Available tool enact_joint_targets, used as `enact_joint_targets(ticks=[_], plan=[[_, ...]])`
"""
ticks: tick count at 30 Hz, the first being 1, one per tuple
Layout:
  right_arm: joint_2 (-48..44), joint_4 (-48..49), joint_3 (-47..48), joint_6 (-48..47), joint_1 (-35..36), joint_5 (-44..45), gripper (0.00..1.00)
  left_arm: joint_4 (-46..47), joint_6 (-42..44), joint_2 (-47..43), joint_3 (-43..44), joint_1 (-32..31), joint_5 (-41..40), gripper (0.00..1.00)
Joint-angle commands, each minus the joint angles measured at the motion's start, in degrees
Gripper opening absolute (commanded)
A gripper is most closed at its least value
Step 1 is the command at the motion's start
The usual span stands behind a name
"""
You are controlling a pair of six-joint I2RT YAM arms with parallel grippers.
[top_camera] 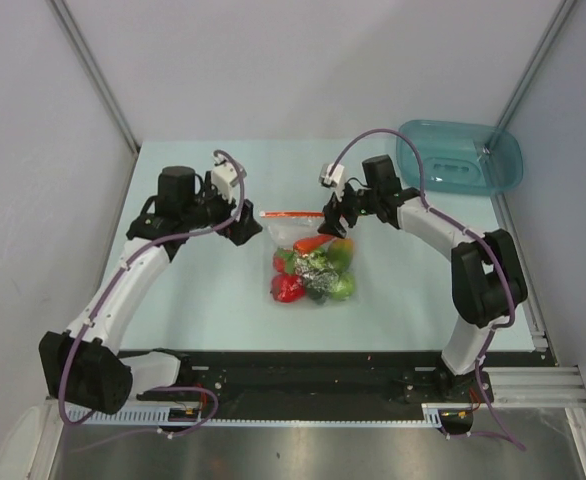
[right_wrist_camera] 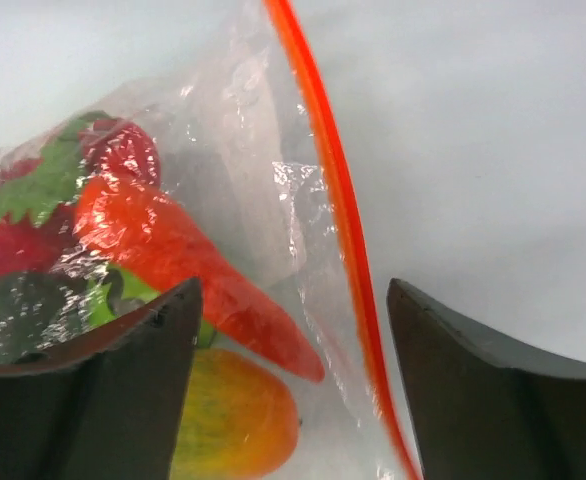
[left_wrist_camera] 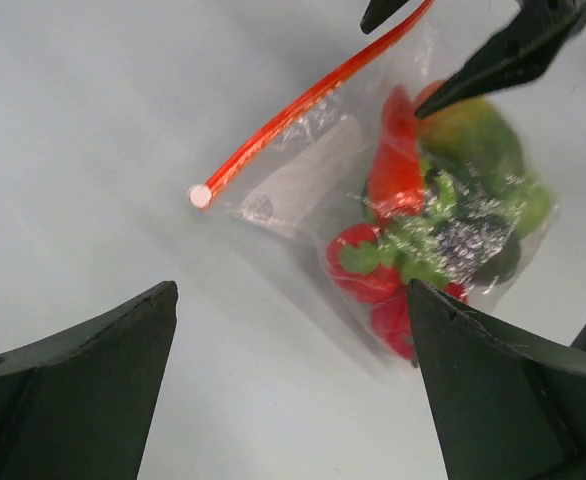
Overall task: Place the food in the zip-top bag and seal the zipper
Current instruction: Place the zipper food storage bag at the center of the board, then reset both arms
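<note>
Teal tray (top_camera: 503,165) well beyond bag (top_camera: 285,233)

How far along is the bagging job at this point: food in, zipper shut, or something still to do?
Done: the food all lies inside the zip-top bag; none shows loose outside it. The zipper reads as one thin flat line, so it looks shut, though a full seal cannot be confirmed. In hand: nothing; the left tool and right tool stand open by the zipper's two ends. Remaining: probably only backing away.
</note>
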Motion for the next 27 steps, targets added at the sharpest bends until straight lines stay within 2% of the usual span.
enact_joint_targets(ticks=[1,6,10,13,14,17,20,27], plan=[[-4.6,7.2,3.4,5.5,-2.8,2.2,0.88,-8.0,-9.7,5.5,9.9,2.9,1.8,1.00],[-14.4,8.0,4.6,13.0,-7.8,2.1,1.00,-12.7,-12.8,9.2,17.7,6.2,0.1,1.00],[-21.0,4.8,4.7,18.7,-15.7,1.5,1.00,-13.3,-12.7,8.6,19.5,9.1,0.0,1.00],[-24.8,-0.6,4.6,22.4,-21.2,0.2,1.00,-14.6,-11.0,7.8,20.7,9.8,-3.1,1.00],[-25.4,-4.0,4.6,23.4,-25.7,0.1,1.00,-15.2,-10.4,7.7,21.2,10.0,-4.6,1.00],[-26.7,-9.8,4.3,29.0,-31.9,4.0,1.00,-17.7,-8.8,7.5,20.9,10.6,-5.8,1.00],[-28.1,-13.7,3.1,31.4,-38.3,3.5,1.00,-18.7,-8.3,6.4,18.5,10.9,-7.1,1.00],[-33.5,-13.7,-5.2,31.1,-44.4,2.5,1.00,-19.5,-8.0,3.4,16.6,11.2,-12.9,1.00]])
